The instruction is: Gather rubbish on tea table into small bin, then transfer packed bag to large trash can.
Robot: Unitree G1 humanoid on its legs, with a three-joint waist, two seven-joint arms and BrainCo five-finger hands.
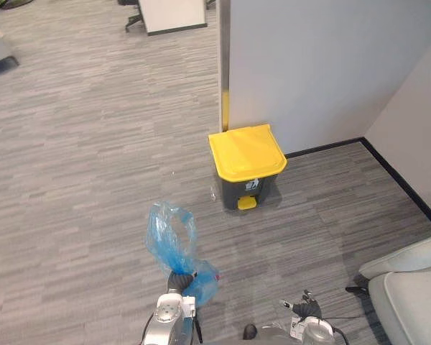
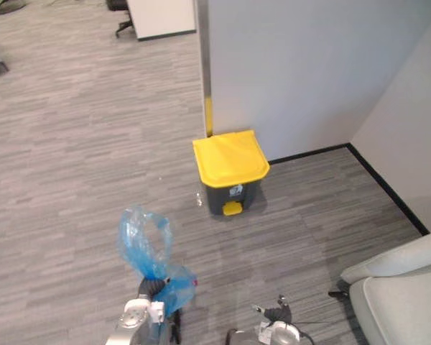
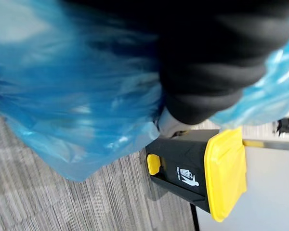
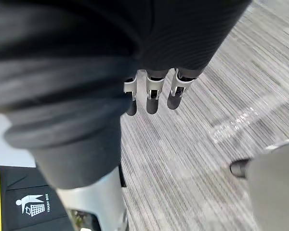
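The task's thing is a translucent blue plastic rubbish bag (image 1: 171, 237), crinkled and glossy. Its loose open mouth stands up in a ragged loop above the grip, and its fuller, rounded lower part bulges below and beside it, where a small speck of red shows through the film. The bag hangs in the air over the grey striped carpet floor (image 1: 79, 180), carried by the left robot hand (image 1: 178, 280) low in the eye views. It is well apart from the large trash can with a dark grey body and a bright yellow lid (image 1: 246, 152), which stands closed on the floor against the foot of a white partition wall (image 1: 316, 65), its small yellow foot pedal (image 1: 247, 203) facing the robot. The eye views give this whole layout, along with a pale grey upholstered seat (image 1: 409, 287) at the robot's right. The left wrist view instead shows the blue film from very close, spread across the dark ribbed cover, with the can beyond it and a white pictogram visible on its dark front. The right wrist view shows a corner of that same dark body and its own fingers (image 4: 152, 98). The left robot hand is clenched round the bag's gathered neck, where the film narrows to a tight bunch. The right robot hand (image 1: 305, 307), low at the robot's right, hangs empty over the carpet, its dark-tipped fingers loosely straight, side by side, touching nothing.
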